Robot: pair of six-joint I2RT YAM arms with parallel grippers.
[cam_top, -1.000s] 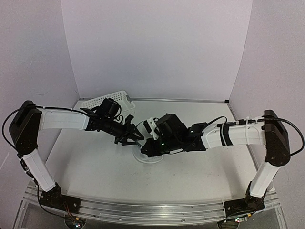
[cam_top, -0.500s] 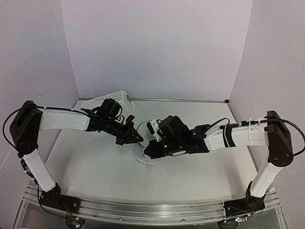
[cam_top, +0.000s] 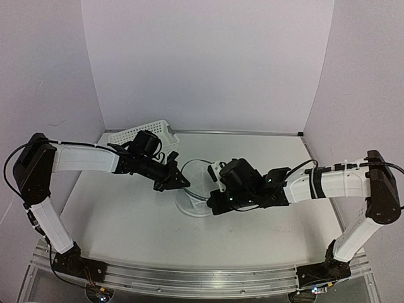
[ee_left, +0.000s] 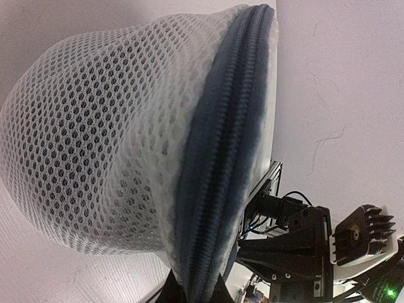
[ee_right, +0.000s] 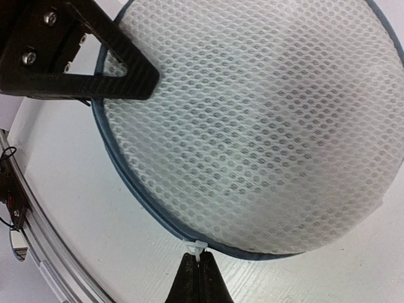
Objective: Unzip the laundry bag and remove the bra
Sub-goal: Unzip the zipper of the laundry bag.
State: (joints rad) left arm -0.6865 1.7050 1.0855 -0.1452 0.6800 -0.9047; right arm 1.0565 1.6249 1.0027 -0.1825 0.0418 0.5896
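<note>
Our left pincer (cam_top: 179,184) is clenched on the laundry bag (cam_top: 194,189), its black tips pinching the dark zipper rim (ee_left: 221,158) on the bag's left side. Our right pincer (ee_right: 199,281) is clenched too, its two fingers pressed flat together on a small white tab (ee_right: 195,245) fixed to the rim on the bag's opposite side.

We see the bag sitting on the white table (cam_top: 126,214) between the two pincers, its see-through mesh wall bulging outward in the left wrist view and one round mesh face filling most of the right wrist view. Through the mesh nothing can be made out clearly.

Our left arm climbs from its base to a raised elbow far out to the left of the bag. From there the white forearm runs almost level toward the bag, and the black wrist slopes down into the rim. Our right arm mirrors it: the elbow stands high, well to the right of the bag, the forearm stretches long and nearly level toward it, and the wrist dips to reach the bag's near right edge.

A white perforated basket (cam_top: 142,134) stands beyond the bag to its left, partly hidden behind our left wrist.
</note>
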